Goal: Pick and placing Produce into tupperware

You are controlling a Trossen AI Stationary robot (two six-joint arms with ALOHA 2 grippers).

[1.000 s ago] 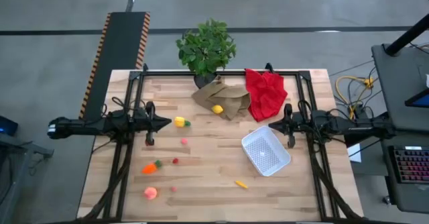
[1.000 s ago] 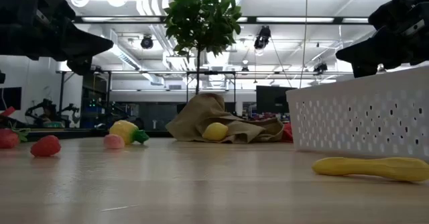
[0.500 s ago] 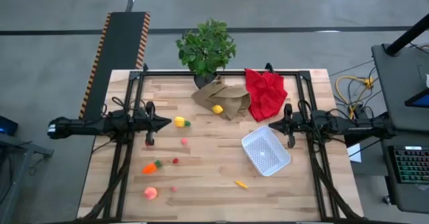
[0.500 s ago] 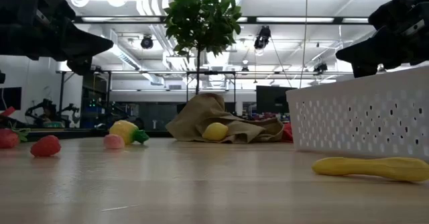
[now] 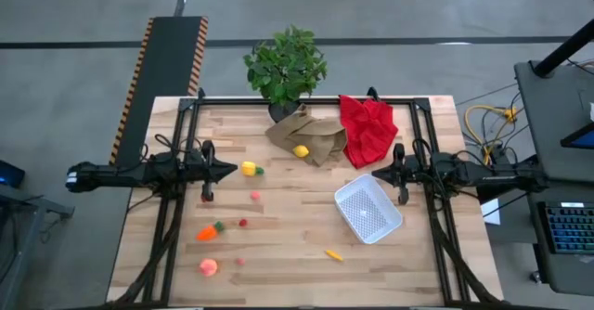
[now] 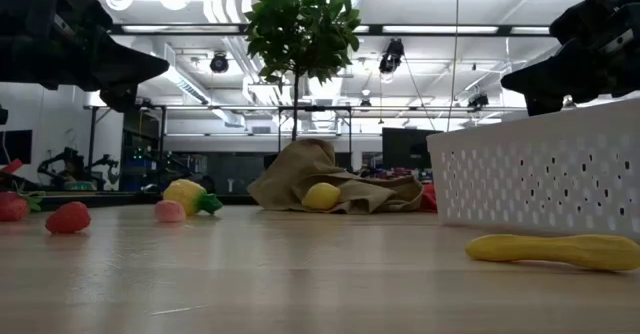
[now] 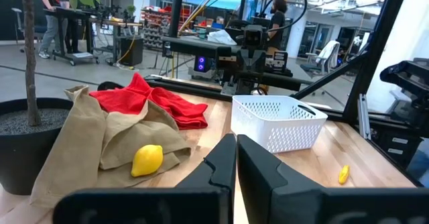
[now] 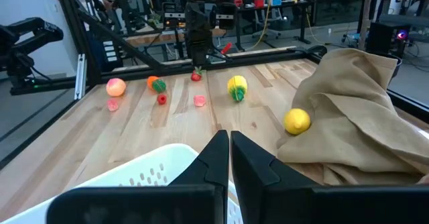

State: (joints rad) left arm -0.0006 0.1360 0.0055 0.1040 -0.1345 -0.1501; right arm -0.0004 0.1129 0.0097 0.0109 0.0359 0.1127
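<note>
The white tupperware (image 5: 368,208) sits on the table at the right, empty. A lemon (image 5: 301,150) lies on the brown cloth. The pineapple (image 5: 249,169), a pink berry (image 5: 254,196), a red berry (image 5: 243,223), the carrot (image 5: 210,231), the peach (image 5: 209,267) and a small yellow piece (image 5: 333,254) lie on the wood. My left gripper (image 5: 232,171) is shut and empty above the table's left side, just left of the pineapple. My right gripper (image 5: 376,174) is shut and empty above the tupperware's far edge.
A potted plant (image 5: 285,67) stands at the far edge, with a brown cloth and a red cloth (image 5: 368,127) beside it. Black frame rails (image 5: 176,208) run along both sides of the table. People stand in the room beyond.
</note>
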